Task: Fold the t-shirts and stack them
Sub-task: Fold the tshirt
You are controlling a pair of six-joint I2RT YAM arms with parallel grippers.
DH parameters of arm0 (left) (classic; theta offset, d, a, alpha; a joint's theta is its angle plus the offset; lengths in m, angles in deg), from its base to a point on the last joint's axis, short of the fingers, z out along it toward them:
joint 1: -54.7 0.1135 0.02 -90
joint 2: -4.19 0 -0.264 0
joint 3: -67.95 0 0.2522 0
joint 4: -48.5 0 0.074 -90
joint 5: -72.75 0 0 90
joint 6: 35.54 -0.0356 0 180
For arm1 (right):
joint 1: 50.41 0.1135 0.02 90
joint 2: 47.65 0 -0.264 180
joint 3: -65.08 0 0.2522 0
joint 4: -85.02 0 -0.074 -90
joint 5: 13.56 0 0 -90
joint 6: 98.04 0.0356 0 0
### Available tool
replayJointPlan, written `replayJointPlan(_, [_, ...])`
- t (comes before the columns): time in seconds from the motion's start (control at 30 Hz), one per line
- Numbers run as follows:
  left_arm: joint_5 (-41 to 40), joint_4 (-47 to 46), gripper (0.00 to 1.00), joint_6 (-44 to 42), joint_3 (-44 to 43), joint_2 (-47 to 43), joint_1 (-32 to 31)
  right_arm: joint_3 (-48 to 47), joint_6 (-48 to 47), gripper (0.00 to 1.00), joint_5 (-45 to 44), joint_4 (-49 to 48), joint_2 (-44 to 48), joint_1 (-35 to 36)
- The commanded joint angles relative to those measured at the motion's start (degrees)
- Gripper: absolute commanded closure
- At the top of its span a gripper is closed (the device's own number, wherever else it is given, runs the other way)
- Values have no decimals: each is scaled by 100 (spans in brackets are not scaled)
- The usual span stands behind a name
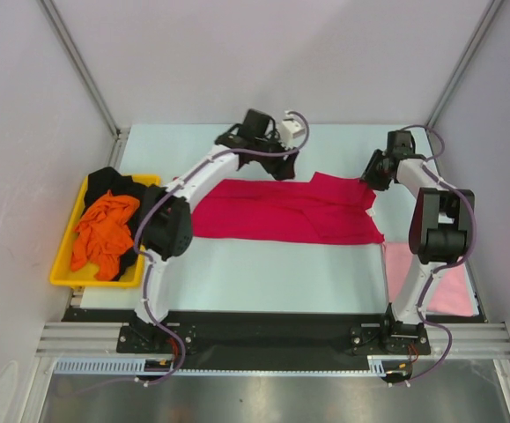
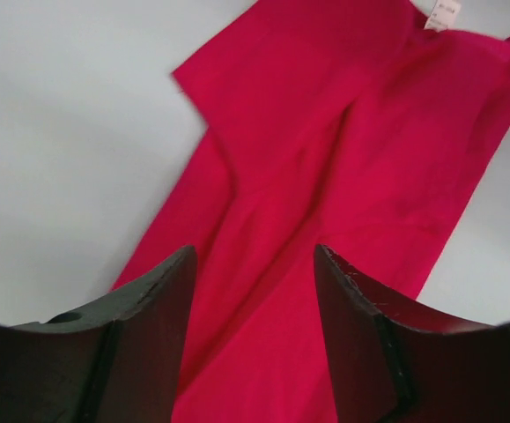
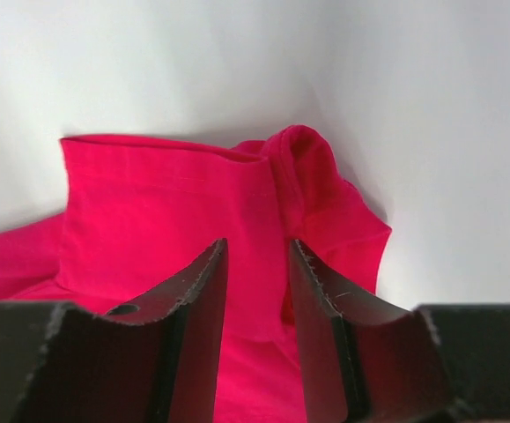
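The crimson t-shirt point(image 1: 281, 216) lies flat across the middle of the table as a long folded band, with a sleeve sticking out at its far right corner. My left gripper point(image 1: 281, 169) hovers over the band's far edge. In the left wrist view it point(image 2: 255, 251) is open, and the red cloth point(image 2: 325, 159) lies below the gap. My right gripper point(image 1: 366, 182) is at the shirt's right end, open point(image 3: 259, 242) above the bunched sleeve point(image 3: 299, 167). An orange t-shirt point(image 1: 105, 229) and a black one point(image 1: 109, 181) lie crumpled in the tray. The pale pink t-shirt point(image 1: 448, 286) lies flat at the near right.
The yellow tray point(image 1: 61, 256) stands at the table's left edge. The right arm's base and elbow point(image 1: 439, 229) rise over the pink shirt. A white neck label point(image 2: 444, 13) shows at the red shirt's right end. Grey walls close in the table on three sides.
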Motion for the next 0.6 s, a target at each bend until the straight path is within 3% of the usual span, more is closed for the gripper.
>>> replayJointPlan(0.0, [124,-200,39,1086,-773,796,-172,-227,31,61,166,-10,-141,50])
replayJointPlan(0.13, [-123,-154,40,1411,-1609,1476,-524,-77,-5,65,166,-106,-150,67])
replayJointPlan(0.43, [-633,-876,38,1992,-1636,2012,-586,204,22,73,306,-309,-194,76])
replayJointPlan(0.57, [-589,-832,40,2071,-1645,2267,-621,213,13,83,306,-344,-202,67])
